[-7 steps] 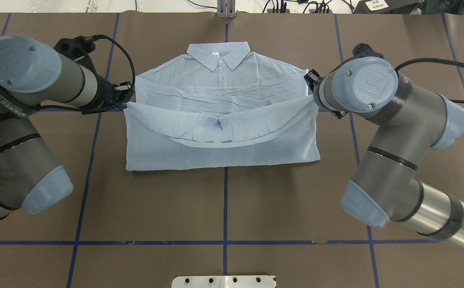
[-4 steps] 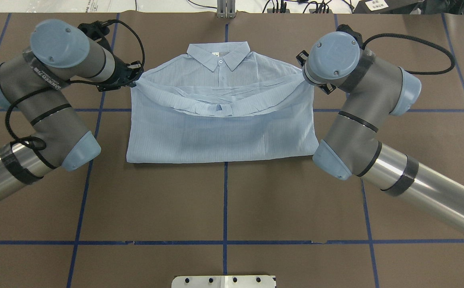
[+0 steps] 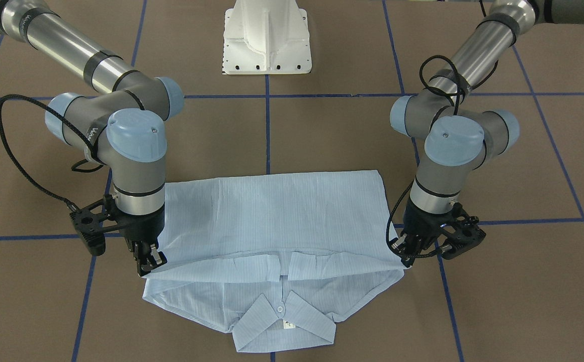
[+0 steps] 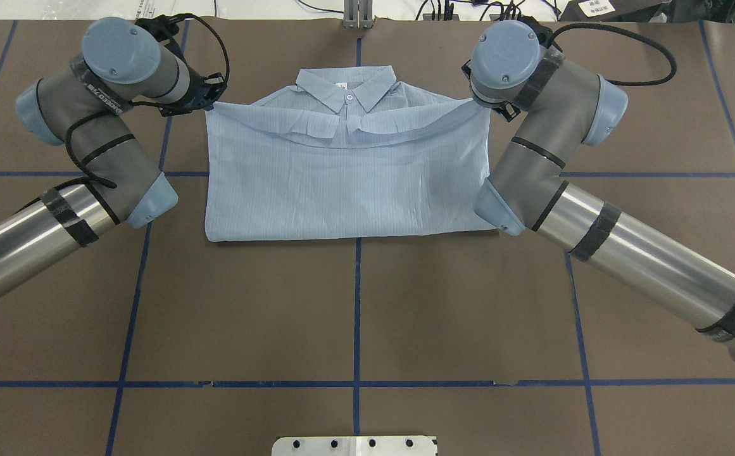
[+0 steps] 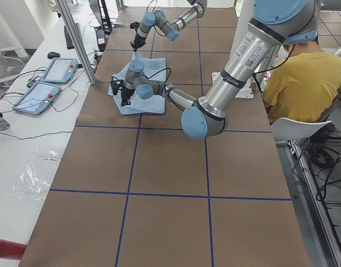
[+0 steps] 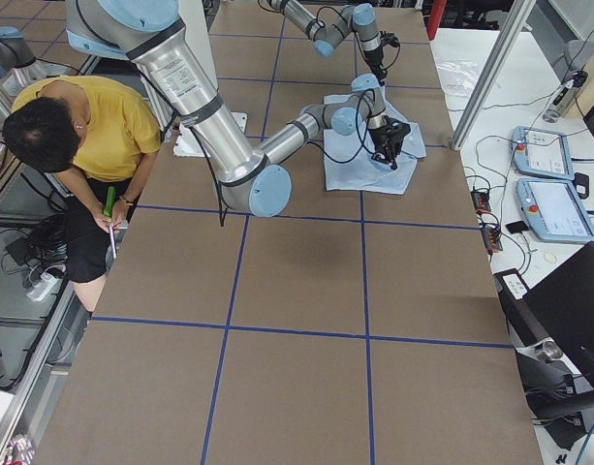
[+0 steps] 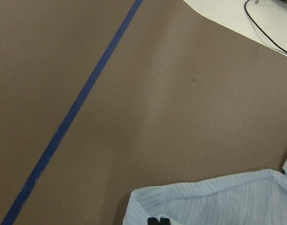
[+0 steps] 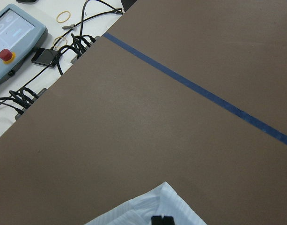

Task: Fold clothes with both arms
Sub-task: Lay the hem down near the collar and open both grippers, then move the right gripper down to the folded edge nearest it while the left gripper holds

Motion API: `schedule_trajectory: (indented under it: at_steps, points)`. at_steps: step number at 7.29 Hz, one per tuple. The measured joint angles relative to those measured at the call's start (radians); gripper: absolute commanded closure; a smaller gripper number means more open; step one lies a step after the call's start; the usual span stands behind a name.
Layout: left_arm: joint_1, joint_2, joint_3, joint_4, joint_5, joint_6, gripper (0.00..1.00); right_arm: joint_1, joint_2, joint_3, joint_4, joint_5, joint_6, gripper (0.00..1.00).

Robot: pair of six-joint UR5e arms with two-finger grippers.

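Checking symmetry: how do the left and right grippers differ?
The left gripper pinches the shirt at its folded edge's robot-left corner; the right gripper takes the opposite corner. Overhead, the left gripper shows beside its wrist; the right gripper is mostly hidden under its own. Both are shut on fabric.

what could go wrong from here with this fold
1. The left claw and right claw each pinch only a corner of the thin shirt; if one slips, the fold would likely skew.
2. The lifted edge sags between them and splits at the middle, so it may land bunched or uneven.
3. That edge is close to the collar; carrying it further could cover or drag it.
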Motion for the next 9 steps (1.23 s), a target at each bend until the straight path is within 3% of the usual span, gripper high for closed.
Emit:
schedule_trajectory:
  at_steps: [4, 5, 6, 7, 9]
  points:
    - [-0.002, -0.061, 0.135, -0.069, 0.007, 0.007, 0.97, 0.004, 0.03, -0.094, 0.039, -0.001, -0.027, 1.0]
    - [-0.001, -0.062, 0.143, -0.076, 0.006, 0.007, 0.72, 0.002, 0.032, -0.111, 0.053, 0.0, -0.029, 0.84]
    - [-0.001, -0.061, 0.146, -0.083, 0.006, 0.007, 0.48, 0.001, 0.033, -0.132, 0.081, 0.0, -0.03, 0.3]
    - [-0.001, -0.058, 0.147, -0.098, 0.005, 0.006, 0.47, 0.001, 0.036, -0.148, 0.103, 0.004, -0.03, 0.0]
    - [-0.004, -0.053, 0.143, -0.128, 0.004, 0.003, 0.47, 0.001, 0.037, -0.144, 0.116, 0.02, -0.037, 0.0]
